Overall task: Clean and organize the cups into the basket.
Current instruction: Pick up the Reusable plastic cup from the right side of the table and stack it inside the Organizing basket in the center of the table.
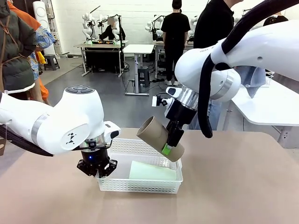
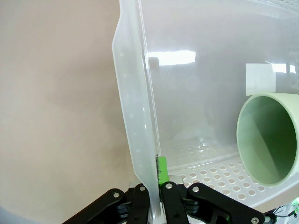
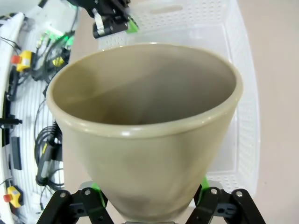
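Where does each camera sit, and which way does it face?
Front: fixed between the arms, facing across the table; left claw pinches a white lattice plastic basket, right claw holds a tan-brown tapered cup.
Left wrist: mounted there, looks along its claw at the basket wall and a pale mint green cup.
Right wrist: mounted there, looks past its claw into the tan-brown cup.
All share the basket.

Robotics lab, no doubt about it: one white robot arm (image 1: 56,121) leans in from the left of the brown counter (image 1: 233,186), another white arm (image 1: 261,46) from its right. Beyond the counter a wide grey floor (image 1: 117,98) runs to a white wall, white work tables (image 1: 138,48) set out across it, people (image 1: 175,28) standing among them. Beside the counter, black cables (image 3: 46,140) trail past yellow boxes with red push buttons (image 3: 22,59).
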`<state>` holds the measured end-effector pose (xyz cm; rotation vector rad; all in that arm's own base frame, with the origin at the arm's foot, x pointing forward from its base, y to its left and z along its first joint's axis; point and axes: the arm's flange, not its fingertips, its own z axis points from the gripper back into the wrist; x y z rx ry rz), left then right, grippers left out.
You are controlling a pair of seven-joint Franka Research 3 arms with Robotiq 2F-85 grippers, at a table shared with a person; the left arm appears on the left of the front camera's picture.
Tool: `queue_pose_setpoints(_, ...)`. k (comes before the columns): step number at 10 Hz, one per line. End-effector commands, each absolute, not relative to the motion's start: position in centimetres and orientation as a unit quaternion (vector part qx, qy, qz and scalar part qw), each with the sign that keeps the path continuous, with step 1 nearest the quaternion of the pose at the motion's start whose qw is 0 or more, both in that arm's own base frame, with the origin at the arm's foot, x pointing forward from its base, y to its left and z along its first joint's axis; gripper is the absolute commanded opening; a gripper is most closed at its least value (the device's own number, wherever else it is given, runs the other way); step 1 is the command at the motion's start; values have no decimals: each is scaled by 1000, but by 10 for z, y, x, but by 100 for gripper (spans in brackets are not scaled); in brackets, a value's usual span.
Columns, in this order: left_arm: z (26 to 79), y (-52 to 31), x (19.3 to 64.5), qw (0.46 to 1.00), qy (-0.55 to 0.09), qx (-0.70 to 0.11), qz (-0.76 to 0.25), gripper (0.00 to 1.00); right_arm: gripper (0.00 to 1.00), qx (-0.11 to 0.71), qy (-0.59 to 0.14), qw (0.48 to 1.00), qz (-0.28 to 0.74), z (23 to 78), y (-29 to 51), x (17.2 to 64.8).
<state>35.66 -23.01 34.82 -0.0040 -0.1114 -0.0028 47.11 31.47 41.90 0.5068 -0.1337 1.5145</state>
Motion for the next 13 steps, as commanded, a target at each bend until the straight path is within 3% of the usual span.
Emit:
queue_pose_setpoints(1, 347, -231, 356, 998, -62, 2, -5, 0, 81, 211, -49, 694, 687, 416, 329, 484)
queue_pose_setpoints(13, 347, -231, 356, 998, -62, 2, -5, 0, 81, 219, -18, 630, 745, 349, 341, 517)
